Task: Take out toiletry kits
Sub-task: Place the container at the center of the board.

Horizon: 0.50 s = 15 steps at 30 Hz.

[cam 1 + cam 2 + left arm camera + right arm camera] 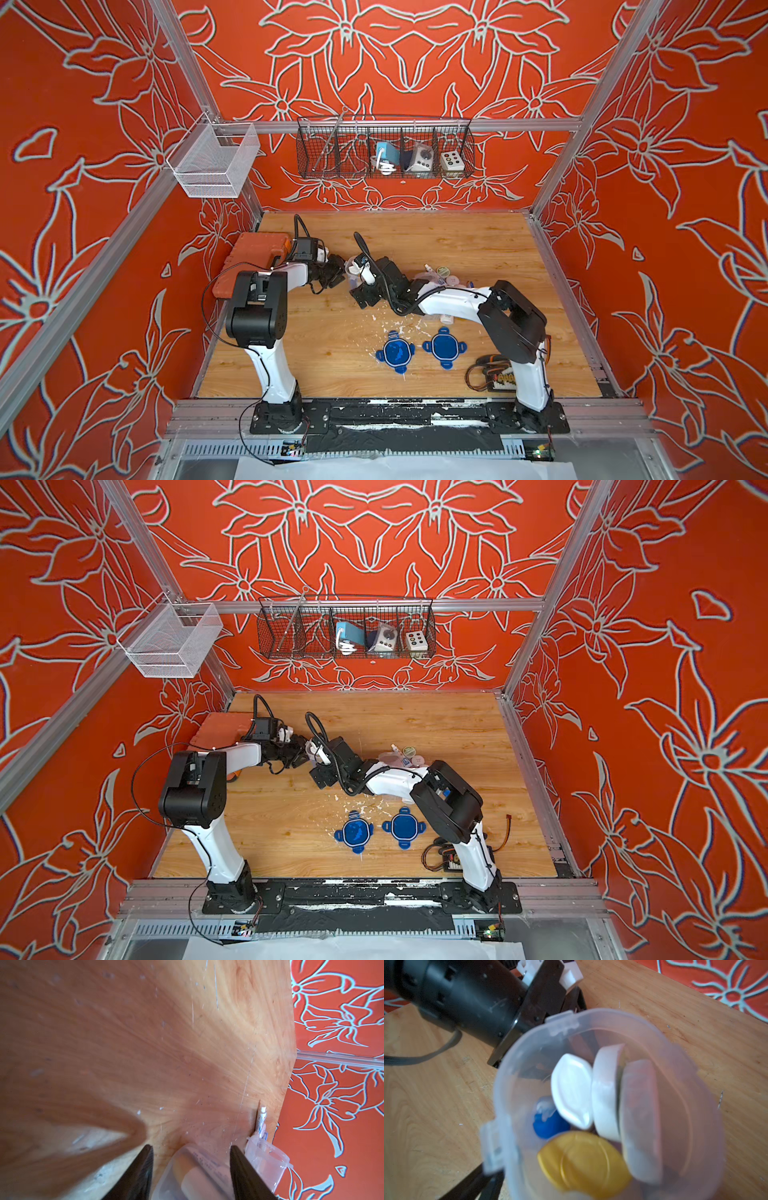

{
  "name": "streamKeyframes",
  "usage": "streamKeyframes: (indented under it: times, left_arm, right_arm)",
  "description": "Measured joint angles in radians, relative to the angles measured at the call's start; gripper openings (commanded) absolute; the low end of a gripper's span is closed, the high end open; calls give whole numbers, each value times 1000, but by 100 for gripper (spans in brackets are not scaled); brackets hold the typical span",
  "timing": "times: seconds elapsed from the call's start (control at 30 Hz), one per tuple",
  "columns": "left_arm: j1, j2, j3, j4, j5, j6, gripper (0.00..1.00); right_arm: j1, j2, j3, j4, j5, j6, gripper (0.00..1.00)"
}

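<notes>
The left gripper [343, 270] is closed on a clear tub [353, 266] that stands left of centre on the table [457, 241]. In the left wrist view its black fingers [141, 1172] sit against the tub's two sides. The tub has no lid on, and one kit is inside it. The right wrist view looks into its mouth and shows a white cap [572, 1091], a white tin [605, 1093] on edge with a paler disc beside it, an amber cap [583, 1163] and the blue end of a toothbrush [548, 1126], all blurred.

The right gripper [360, 297] hangs just beside the tub, spread wide. Only one finger [473, 1185] shows, outside the tub wall, and I cannot tell whether it touches the tub.

The other kit lies out on the table behind the right arm. It includes a tube [260, 1118] and a green tin [443, 272] among pieces too small to name, next to a second tub [268, 1159] on its side. A white bottle [446, 319] lies under the right forearm.

Two blue lids [395, 351] [444, 347] lie flat side by side nearer the front, well apart from both tubs. An orange case [253, 257] sits at the table's left edge.
</notes>
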Motion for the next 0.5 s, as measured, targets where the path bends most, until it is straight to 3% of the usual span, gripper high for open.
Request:
streamKeyframes:
  times: [0.2, 0.5]
  left_arm:
    - [-8, -1, -38, -3, 3, 16, 55]
    - [-8, -42, -73, -8, -7, 25, 58]
  right_arm:
    - [-24, 40, 44, 41, 0, 0, 93]
    - [-32, 53, 50, 93, -16, 6, 73]
